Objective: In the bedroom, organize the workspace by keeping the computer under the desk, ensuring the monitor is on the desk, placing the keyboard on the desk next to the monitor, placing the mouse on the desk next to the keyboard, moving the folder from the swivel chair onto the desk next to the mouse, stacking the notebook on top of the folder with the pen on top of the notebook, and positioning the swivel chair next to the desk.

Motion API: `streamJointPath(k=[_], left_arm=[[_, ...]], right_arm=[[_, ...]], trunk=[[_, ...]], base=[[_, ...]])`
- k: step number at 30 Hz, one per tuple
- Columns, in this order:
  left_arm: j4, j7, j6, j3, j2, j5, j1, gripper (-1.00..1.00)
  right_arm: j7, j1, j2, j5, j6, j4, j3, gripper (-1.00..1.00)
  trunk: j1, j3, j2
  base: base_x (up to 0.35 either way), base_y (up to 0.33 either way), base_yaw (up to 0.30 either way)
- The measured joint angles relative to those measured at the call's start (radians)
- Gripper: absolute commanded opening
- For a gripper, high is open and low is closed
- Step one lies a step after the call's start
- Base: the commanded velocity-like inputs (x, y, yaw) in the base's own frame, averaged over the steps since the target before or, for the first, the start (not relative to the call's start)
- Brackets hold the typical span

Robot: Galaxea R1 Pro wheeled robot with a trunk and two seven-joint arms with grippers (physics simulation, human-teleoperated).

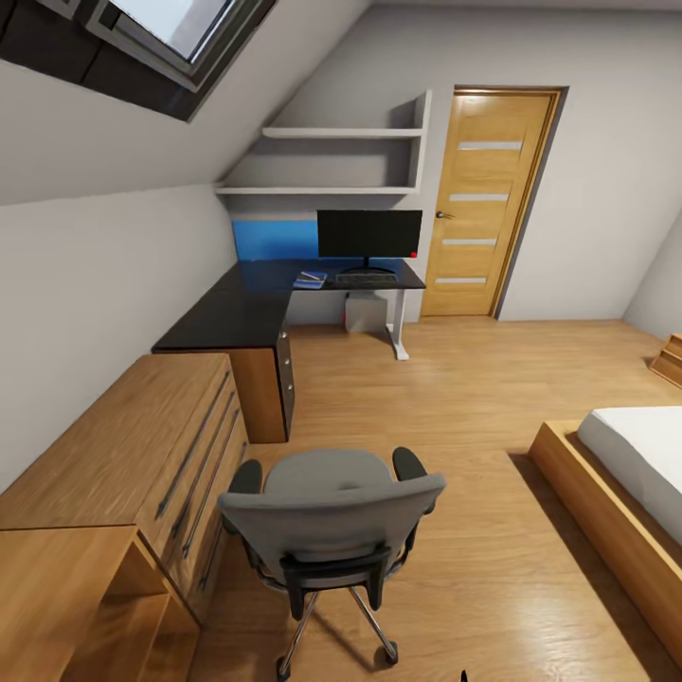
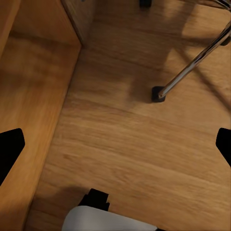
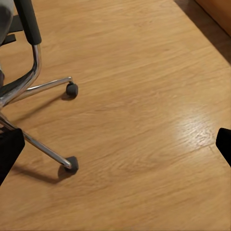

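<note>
Grey swivel chair [image 1: 327,526]: backrest hides most of the seat; folder not discernible. Small blue-and-white items [image 1: 309,279] on the black L-shaped desk [image 1: 256,308], at 9 o'clock of the dark keyboard [image 1: 367,279]: too small to identify. White-mattress bed [image 1: 630,493] cut off at the 3 o'clock edge.

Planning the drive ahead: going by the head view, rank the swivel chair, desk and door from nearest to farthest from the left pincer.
From the left pincer:
1. Swivel chair, directly ahead, its back towards the robot.
2. Desk, further ahead, along the left wall.
3. Door, in the far wall, right of the desk.
</note>
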Motion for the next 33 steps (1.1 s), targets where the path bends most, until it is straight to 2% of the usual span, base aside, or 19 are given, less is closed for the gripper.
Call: streamJointPath(k=[6, 14, 25, 30, 33], left_arm=[[-0.001, 0.000, -0.002, -0.001, -0.001, 0.000, 0.000, 1.00], [-0.001, 0.002, -0.002, -0.002, 0.000, 0.000, 0.000, 1.00], [-0.002, 0.002, -0.003, -0.001, -0.001, 0.000, 0.000, 1.00], [0.008, -0.001, -0.018, 0.006, -0.030, 0.018, -0.003, 1.00], [0.008, -0.002, -0.019, 0.008, -0.034, 0.019, -0.002, 1.00]], right_arm=[[0.000, 0.000, -0.001, 0.000, 0.000, 0.001, 0.000, 1.00], [0.001, 0.000, 0.000, 0.001, 0.000, 0.002, 0.001, 1.00], [0.000, 0.000, 0.000, 0.001, 0.000, 0.002, 0.000, 1.00], [0.003, -0.015, 0.028, -0.003, 0.000, -0.002, -0.006, 1.00], [0.003, -0.015, 0.045, -0.005, -0.001, -0.002, -0.008, 1.00]], trunk=[[0.023, -0.019, -0.042], [0.054, -0.044, -0.098], [0.096, -0.078, -0.175], [0.096, -0.078, -0.175], [0.096, -0.078, -0.175]], base=[[0.000, 0.000, 0.000], [0.000, 0.161, 0.000], [0.000, 0.017, 0.000], [0.000, 0.000, 0.000], [0.000, 0.000, 0.000]])
